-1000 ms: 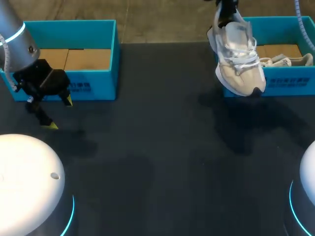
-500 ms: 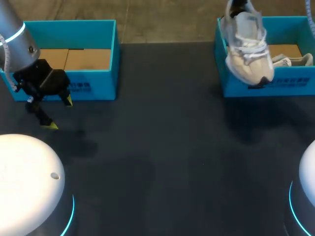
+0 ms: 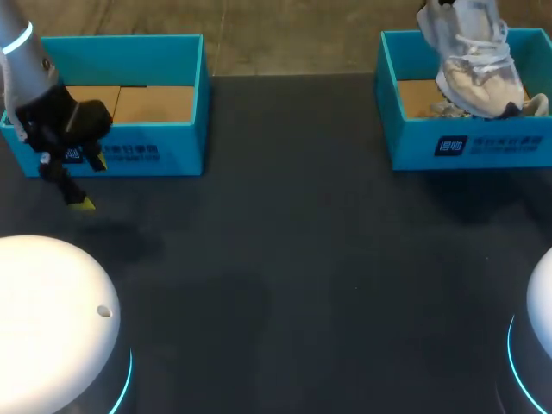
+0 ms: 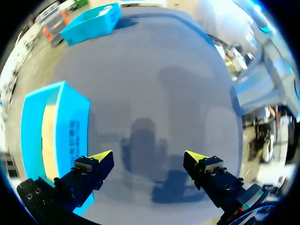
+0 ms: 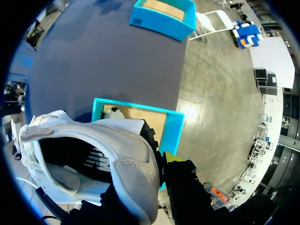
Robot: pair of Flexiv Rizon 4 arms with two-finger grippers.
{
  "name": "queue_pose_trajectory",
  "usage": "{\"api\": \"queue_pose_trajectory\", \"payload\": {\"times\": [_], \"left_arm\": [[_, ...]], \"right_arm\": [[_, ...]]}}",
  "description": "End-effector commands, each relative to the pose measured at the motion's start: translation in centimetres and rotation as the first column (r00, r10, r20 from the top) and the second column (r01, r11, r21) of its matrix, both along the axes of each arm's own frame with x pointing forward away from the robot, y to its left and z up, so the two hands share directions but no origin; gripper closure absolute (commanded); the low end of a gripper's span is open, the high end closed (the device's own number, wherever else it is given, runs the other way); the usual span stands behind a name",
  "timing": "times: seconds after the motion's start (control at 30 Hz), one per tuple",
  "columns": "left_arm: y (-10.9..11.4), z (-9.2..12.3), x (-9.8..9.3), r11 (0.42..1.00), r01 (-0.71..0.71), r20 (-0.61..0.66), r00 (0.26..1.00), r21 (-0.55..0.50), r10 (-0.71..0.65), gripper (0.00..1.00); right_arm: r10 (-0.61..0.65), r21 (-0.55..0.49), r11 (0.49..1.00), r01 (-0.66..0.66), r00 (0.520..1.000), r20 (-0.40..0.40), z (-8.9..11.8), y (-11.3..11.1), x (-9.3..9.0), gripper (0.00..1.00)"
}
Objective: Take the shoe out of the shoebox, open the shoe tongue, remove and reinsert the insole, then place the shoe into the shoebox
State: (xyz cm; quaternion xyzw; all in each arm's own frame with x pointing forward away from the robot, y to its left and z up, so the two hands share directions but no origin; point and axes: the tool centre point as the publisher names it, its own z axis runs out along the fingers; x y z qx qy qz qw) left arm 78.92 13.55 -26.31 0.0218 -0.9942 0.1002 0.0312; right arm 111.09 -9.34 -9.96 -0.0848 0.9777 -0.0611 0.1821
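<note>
A white and beige sneaker point(image 3: 474, 69) hangs toe-down over the teal shoebox point(image 3: 466, 147) at the back right. In the right wrist view my right gripper point(image 5: 159, 164) is shut on the sneaker's point(image 5: 93, 154) heel collar, with one yellow fingertip point(image 5: 174, 157) showing outside the collar and the shoebox point(image 5: 173, 129) below. Another pale shoe point(image 3: 536, 105) lies inside that box. My left gripper point(image 3: 92, 183) hangs open and empty over the table at the far left, in front of the second box. Its own view shows the gripper point(image 4: 149, 157) wide apart above bare dark table.
A second teal box point(image 3: 164, 151) with a cardboard floor stands at the back left, just behind and beside my left gripper; it also appears as the box point(image 4: 51, 136) by the left finger. White robot bases point(image 3: 52, 319) sit at the front corners.
My right arm has carried the sneaker rightward and back, from in front of the right box's near-left corner to above its inside. My left gripper shifted slightly left and back.
</note>
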Motion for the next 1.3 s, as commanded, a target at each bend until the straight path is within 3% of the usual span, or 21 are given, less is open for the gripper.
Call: {"api": "queue_pose_trajectory", "payload": {"times": [0.03, 0.1, 0.13, 0.2, 0.67, 0.87, 1.03, 1.3], "left_arm": [[1.1, 1.6, 2.0, 0.966, -0.237, -0.034, 0.970, 0.105, 0.242, 0.00], [2.2, 2.3, 2.9, 0.902, -0.397, -0.044, 0.911, 0.172, 0.409, 0.00], [2.9, 2.5, 3.4, 0.816, -0.520, -0.012, 0.842, 0.253, 0.540, 0.00], [4.2, 3.5, 3.5, 0.696, -0.628, 0.184, 0.773, 0.349, 0.607, 0.00], [4.2, 3.5, 3.5, 0.696, -0.628, 0.184, 0.773, 0.349, 0.607, 0.00], [5.1, 3.9, 4.3, 0.602, -0.731, 0.077, 0.654, 0.321, 0.753, 0.00], [6.3, 4.3, 4.8, 0.477, -0.819, 0.042, 0.515, 0.320, 0.856, 0.00], [8.2, 5.3, 5.9, 0.324, -0.910, 0.043, 0.346, 0.260, 0.937, 0.00]], "right_arm": [[0.003, 0.005, 1.000, -0.003, 1.000, -0.017, 0.3, -0.8, 1.6, 1.00], [0.015, 0.011, 1.000, -0.015, 1.000, -0.019, 0.4, -1.0, 1.7, 1.00], [0.015, 0.011, 1.000, -0.015, 1.000, -0.019, 0.4, -1.0, 1.7, 1.00], [0.015, 0.011, 1.000, -0.015, 1.000, -0.019, 0.4, -1.0, 1.7, 1.00], [0.015, 0.011, 1.000, -0.015, 1.000, -0.019, 0.4, -1.0, 1.7, 1.00], [-0.071, 0.022, 0.997, 0.072, 0.997, -0.041, 0.0, -2.6, 3.6, 1.00], [-0.194, -0.012, 0.981, 0.193, 0.979, -0.058, -0.5, -4.2, 5.3, 1.00], [-0.417, -0.036, 0.909, 0.415, 0.906, -0.080, -0.8, -7.1, 8.1, 1.00]]}}
